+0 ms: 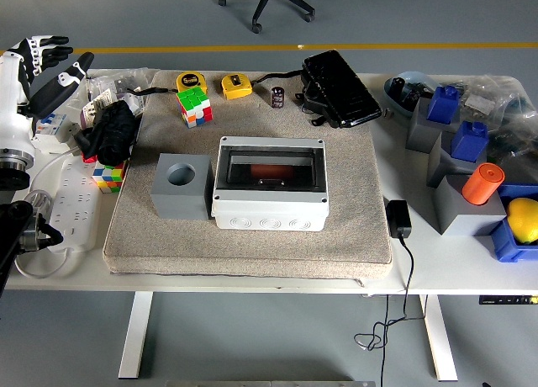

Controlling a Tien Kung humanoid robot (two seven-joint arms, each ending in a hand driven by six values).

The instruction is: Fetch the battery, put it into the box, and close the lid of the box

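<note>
At the far left the left hand point(42, 63) hung above the worktop's point(437, 265) left end, its fingers point(57, 44) spread and holding nothing, well apart from the box. The right hand was out of view. Below it lay a white power strip point(71, 206), then a black bundle point(113, 130) and a colour cube point(109, 175) at the edge of the grey mat point(252, 248). On the mat stood a grey block point(181, 185) with a round hole, and just beside it the white box point(270, 183). Its smoked clear lid appeared to lie flat over the opening, and a reddish cylinder point(269, 169), most likely the battery, showed through it inside the box. Judged from that, fetching and placing looked done, and the lid seemed down; whether it had latched could not be told. Behind lay another colour cube point(194, 106), two yellow tape measures point(237, 86), a small dark can point(277, 97) and a black case point(340, 88). At the right sat blue and grey bins point(458, 164) with an orange cylinder point(482, 183).
</note>
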